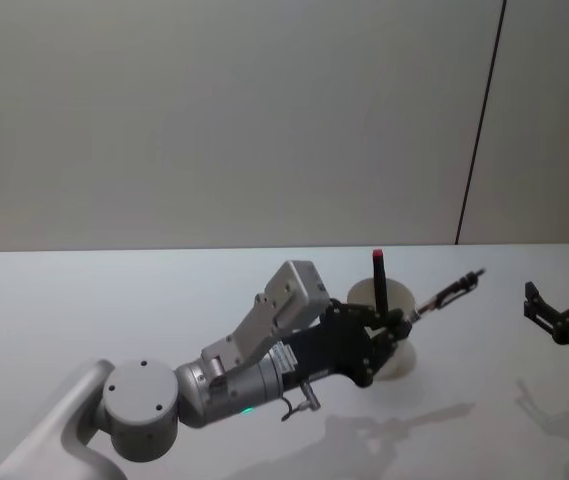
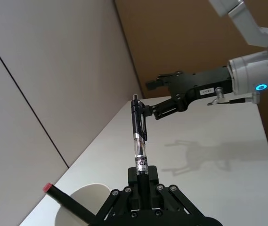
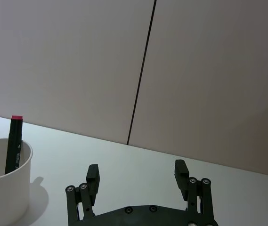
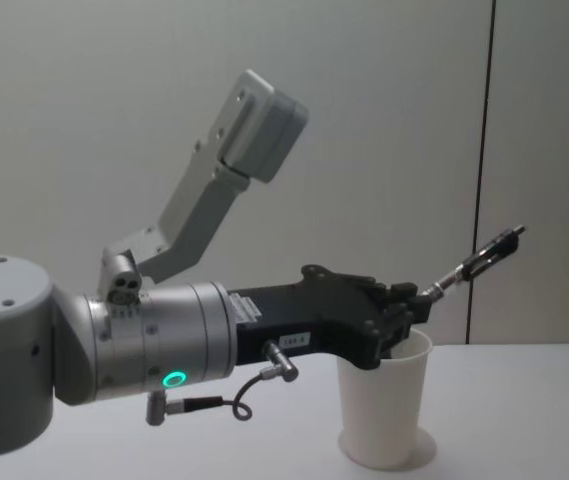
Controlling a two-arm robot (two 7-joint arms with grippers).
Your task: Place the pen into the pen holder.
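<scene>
Left gripper: jaws clamped on the pen, which sticks out past them, angled up and to the right. Pen holder sits right behind and below the jaws, partly hidden by them. A red-capped marker stands in it, just behind the jaws. Right gripper is well apart, jaws spread.

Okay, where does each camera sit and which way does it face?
Head: high, looking forward and down at the white table; left arm, left gripper holding the clear black-clipped pen, right gripper at right edge.
Chest: lower, looking across side-on; left arm large, by the white paper cup.
Left wrist: looks along its gripper and pen toward the right gripper.
Right wrist: looks past its open gripper at cup and wall.
Shared: both wrist views show the red-capped black marker in the cup.
</scene>
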